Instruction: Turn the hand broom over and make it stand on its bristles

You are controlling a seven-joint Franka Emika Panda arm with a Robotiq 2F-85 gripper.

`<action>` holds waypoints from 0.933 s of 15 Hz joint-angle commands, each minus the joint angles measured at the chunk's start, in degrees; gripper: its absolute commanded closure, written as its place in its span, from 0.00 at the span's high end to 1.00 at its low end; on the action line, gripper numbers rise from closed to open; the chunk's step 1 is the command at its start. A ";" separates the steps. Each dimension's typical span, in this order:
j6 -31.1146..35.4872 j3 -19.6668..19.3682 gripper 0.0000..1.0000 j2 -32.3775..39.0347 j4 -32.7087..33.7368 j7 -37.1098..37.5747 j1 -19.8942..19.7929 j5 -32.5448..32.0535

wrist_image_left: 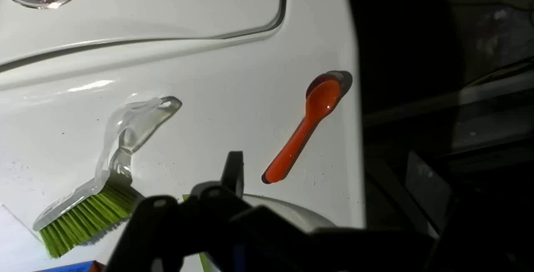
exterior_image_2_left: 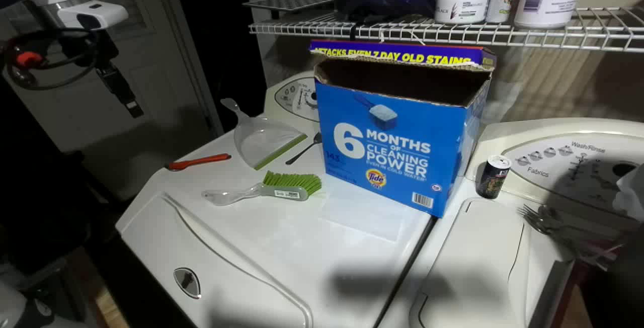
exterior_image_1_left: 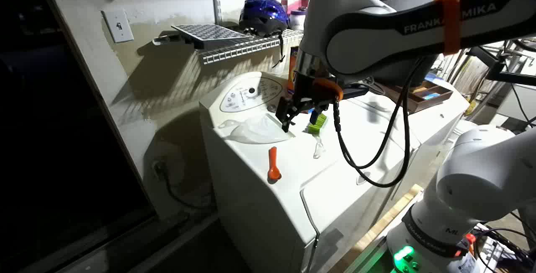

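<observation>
The hand broom has a clear handle and back and green bristles. It lies on its side on the white appliance top, in both exterior views. In the wrist view the broom is at lower left, bristles pointing sideways. My gripper is open and empty, raised above the surface. It hangs at the left of an exterior view, well apart from the broom. In the wrist view the gripper's fingers are spread, with the right one dim against the dark background.
An orange spoon and a clear dustpan lie near the broom. A dark utensil, a tall blue Tide box and a black can stand or lie further along. A wire shelf with a helmet hangs above.
</observation>
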 commanded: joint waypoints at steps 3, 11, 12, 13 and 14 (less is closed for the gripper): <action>-0.11 -0.34 1.00 0.07 0.09 0.19 0.34 -0.28; -0.11 -0.34 1.00 0.07 0.09 0.19 0.34 -0.28; 0.28 -0.58 1.00 -0.16 -0.67 0.28 -0.73 -1.41; 0.88 -1.94 1.00 -0.13 -1.71 -0.74 -1.47 -1.64; 1.12 -2.41 1.00 -0.27 -2.78 -0.46 -3.12 -3.26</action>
